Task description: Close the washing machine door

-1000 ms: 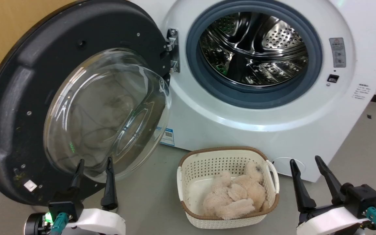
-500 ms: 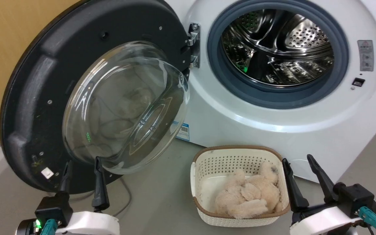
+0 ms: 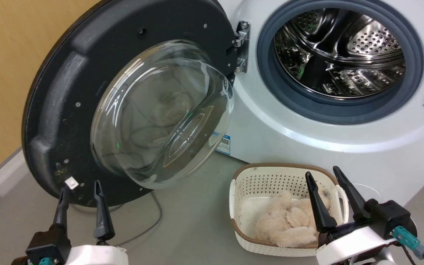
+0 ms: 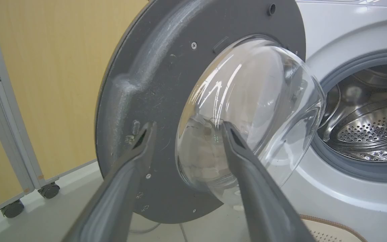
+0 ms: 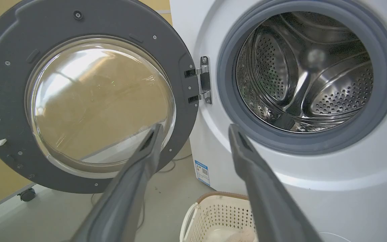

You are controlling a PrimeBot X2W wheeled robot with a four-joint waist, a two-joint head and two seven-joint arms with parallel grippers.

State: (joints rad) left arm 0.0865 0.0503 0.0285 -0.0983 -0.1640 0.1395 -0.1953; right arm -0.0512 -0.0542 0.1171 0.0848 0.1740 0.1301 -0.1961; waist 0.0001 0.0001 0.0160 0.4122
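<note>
Both jaws gape empty. The washing machine door (image 3: 142, 110) hangs wide open at left, just beyond the left jaws; that arm is nearer.

Door's wide open: the washing machine door (image 3: 61, 95) hangs swung out on 1 metal hinge, black rim and bulging clear glass bowl facing forward; its lower rim sits just past the left gripper (image 3: 81, 185); the washing machine (image 3: 271, 125), white, steel drum gaping inside its grey gasket, rises beyond the right gripper (image 3: 322, 170).
</note>
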